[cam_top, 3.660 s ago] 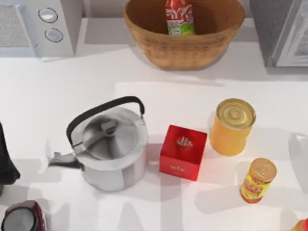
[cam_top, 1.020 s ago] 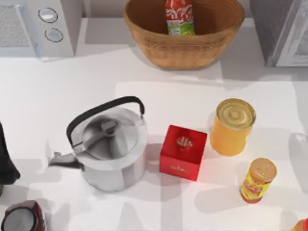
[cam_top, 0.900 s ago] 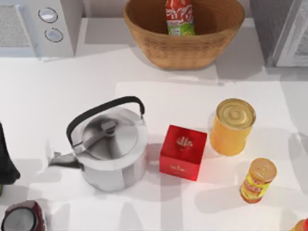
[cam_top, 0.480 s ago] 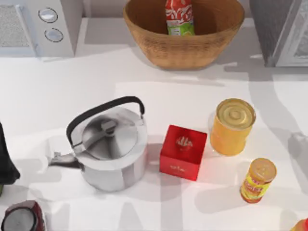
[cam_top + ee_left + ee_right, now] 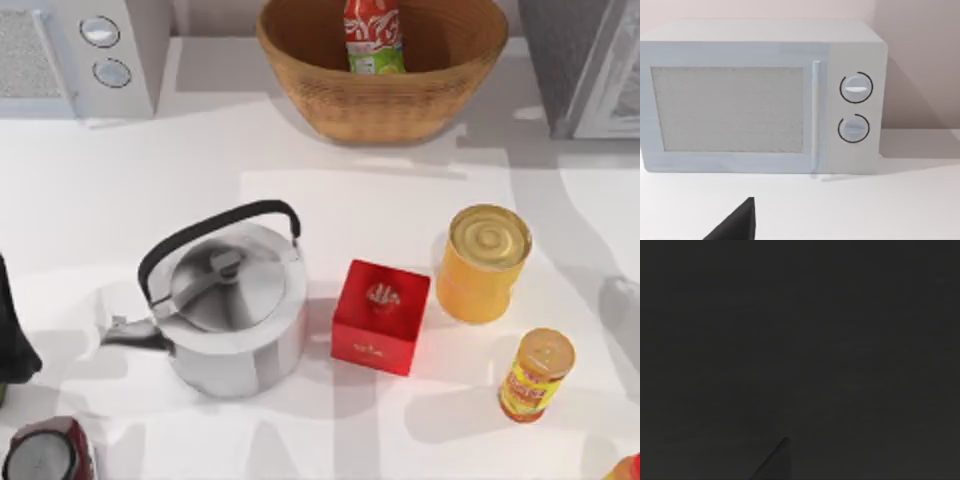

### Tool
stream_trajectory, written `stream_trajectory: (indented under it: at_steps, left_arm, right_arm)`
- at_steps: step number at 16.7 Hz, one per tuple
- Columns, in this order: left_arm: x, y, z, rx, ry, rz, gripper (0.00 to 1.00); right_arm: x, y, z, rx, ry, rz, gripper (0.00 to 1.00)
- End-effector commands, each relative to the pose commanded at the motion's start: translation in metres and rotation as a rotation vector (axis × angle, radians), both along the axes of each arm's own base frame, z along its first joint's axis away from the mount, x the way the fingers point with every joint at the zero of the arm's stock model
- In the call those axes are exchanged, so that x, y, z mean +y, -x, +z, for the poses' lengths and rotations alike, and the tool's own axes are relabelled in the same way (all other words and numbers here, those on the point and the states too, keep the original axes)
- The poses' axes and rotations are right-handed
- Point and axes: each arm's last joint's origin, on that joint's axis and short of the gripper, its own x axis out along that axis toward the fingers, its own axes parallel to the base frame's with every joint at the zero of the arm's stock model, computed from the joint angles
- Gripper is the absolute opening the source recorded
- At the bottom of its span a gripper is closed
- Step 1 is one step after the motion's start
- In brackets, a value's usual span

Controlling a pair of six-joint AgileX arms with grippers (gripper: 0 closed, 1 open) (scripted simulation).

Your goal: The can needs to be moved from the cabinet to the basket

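Standing upright inside the wicker basket (image 5: 330, 95) at the table's far edge, the red and green bottle has nothing gripping it. Left arm (image 5: 12, 330) sits parked at the left edge, well apart from the bottle; whether its gripper is parted or closed can't be told. Its wrist camera faces the microwave (image 5: 765, 97). Right wrist view is dark. Kettle (image 5: 225, 305), red box (image 5: 380, 316), orange tin (image 5: 483, 262) and small yellow jar (image 5: 536, 375) sit mid-table.
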Motion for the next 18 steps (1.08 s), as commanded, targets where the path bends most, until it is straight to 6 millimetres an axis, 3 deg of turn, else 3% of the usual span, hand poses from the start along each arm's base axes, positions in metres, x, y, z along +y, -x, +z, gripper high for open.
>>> stream_trajectory:
  at_steps: [7, 10, 14, 18]
  left_arm:
    - [0.0, 0.0, 0.0, 0.0, 0.0, 0.0, 1.0]
    - [0.0, 0.0, 0.0, 0.0, 0.0, 0.0, 1.0]
    - [0.0, 0.0, 0.0, 0.0, 0.0, 0.0, 1.0]
    - [0.0, 0.0, 0.0, 0.0, 0.0, 0.0, 1.0]
  right_arm:
    - [0.0, -0.044, -0.001, 0.002, 0.001, 0.0, 1.0]
    - [-0.001, -0.045, -0.001, 0.002, 0.001, 0.0, 1.0]
    - [-0.003, -0.033, 0.0, -0.008, -0.001, 0.008, 1.0]
    - [-0.016, -0.014, -0.012, -0.011, -0.001, 0.012, 1.0]
